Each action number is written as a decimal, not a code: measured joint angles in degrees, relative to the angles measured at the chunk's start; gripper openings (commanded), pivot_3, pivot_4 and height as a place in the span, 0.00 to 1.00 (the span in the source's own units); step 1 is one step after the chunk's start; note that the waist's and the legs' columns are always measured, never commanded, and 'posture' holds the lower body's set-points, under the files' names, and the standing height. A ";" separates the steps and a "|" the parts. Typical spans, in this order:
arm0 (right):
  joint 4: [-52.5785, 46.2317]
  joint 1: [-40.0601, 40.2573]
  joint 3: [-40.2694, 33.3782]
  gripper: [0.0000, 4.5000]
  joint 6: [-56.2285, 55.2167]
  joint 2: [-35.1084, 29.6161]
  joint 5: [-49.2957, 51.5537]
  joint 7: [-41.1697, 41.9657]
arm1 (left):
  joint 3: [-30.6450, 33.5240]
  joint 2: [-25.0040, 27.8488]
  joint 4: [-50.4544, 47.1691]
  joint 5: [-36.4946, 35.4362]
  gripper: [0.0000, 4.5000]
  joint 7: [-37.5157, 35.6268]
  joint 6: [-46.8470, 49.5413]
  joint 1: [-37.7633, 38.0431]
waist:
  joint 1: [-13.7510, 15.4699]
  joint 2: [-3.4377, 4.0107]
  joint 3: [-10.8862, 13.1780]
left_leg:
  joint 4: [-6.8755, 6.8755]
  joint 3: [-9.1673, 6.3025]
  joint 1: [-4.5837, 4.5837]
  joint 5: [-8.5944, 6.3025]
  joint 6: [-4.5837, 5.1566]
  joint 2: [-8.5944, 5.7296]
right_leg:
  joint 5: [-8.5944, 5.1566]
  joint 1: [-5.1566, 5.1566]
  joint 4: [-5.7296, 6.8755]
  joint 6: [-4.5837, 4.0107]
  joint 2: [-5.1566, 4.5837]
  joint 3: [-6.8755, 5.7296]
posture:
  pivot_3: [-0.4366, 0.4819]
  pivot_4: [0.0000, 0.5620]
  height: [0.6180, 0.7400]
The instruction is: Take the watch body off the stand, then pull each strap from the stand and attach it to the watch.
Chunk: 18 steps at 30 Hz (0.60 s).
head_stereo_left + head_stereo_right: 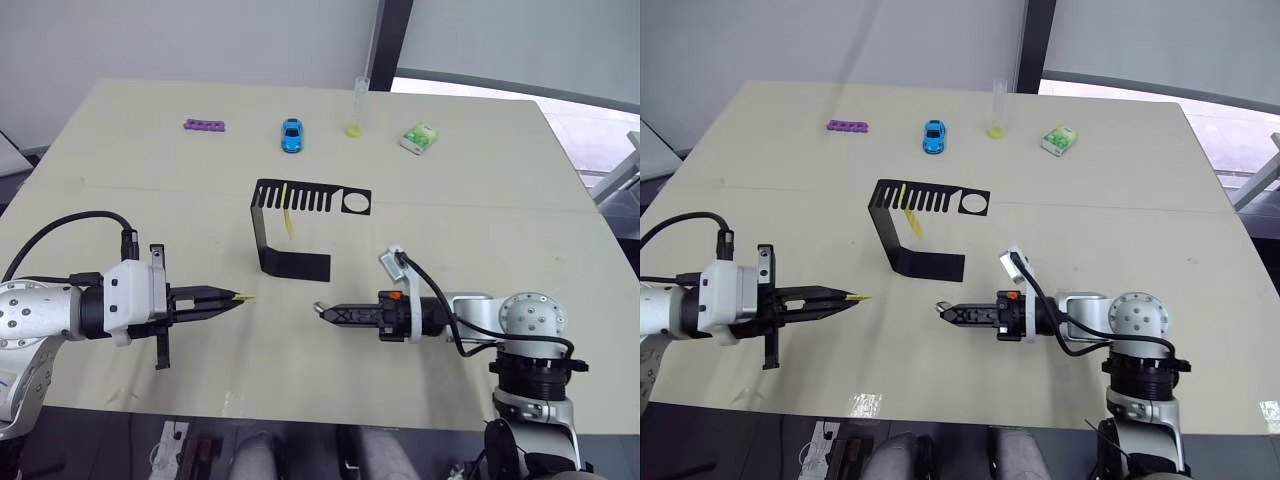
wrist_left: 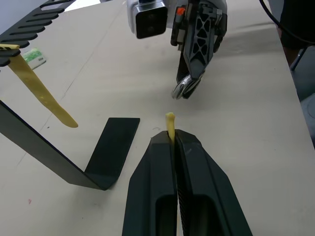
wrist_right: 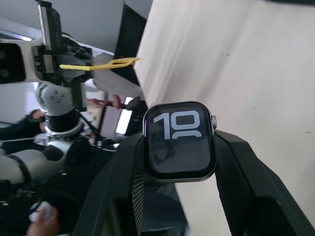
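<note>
Left gripper (image 1: 232,299): fingers pressed together on one yellow strap (image 2: 170,124), whose end pokes out past the fingertips. The gripper is held level over the table (image 1: 480,160), in front of and to the left of the stand (image 1: 296,224), tips pointing toward the right gripper.

Right gripper (image 1: 325,312): fingers clamped on either side of the watch body (image 3: 179,141), its black screen with white digits facing the wrist camera. This gripper points left, so the two grippers face each other tip to tip with a gap between them.

Stand: upright near the table's middle, behind both grippers, base flat on the surface. The second yellow strap (image 1: 287,210) hangs from a slot in its comb top.

Far edge of table: a purple block (image 1: 205,125), a blue toy car (image 1: 291,134), a clear tube (image 1: 356,108) and a green-white packet (image 1: 419,137), in a row, well apart from the stand.
</note>
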 measured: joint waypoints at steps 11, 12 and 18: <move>4.69 -0.63 5.30 0.33 -2.33 -1.75 15.66 -11.99 | -8.59 0.07 -0.89 5.09 0.00 1.65 1.10 -9.04 | -0.42 -0.01 0.00 | 0.66 0.08 -0.77 0.04 0.02 0.03 | 0.02 -0.80 0.61 0.03 0.02 0.10 | 0.48 0.27 1.00; 4.72 -0.56 6.18 0.33 -3.18 -2.12 17.10 -13.02 | -9.26 0.03 -0.92 5.60 0.00 1.93 1.29 -9.18 | -0.59 -0.01 0.00 | 0.70 0.08 -0.75 0.05 0.04 0.03 | 0.03 -0.78 0.65 0.05 0.02 0.11 | 0.48 0.27 1.00; 4.73 0.02 12.16 0.33 -9.41 -6.12 26.25 -18.86 | -13.19 0.03 -0.88 8.03 0.00 1.41 1.37 -10.14 | -1.27 -0.01 0.00 | 0.79 0.07 -0.74 0.10 0.08 0.02 | 0.06 -0.75 0.74 0.11 0.02 0.13 | 0.48 0.27 1.00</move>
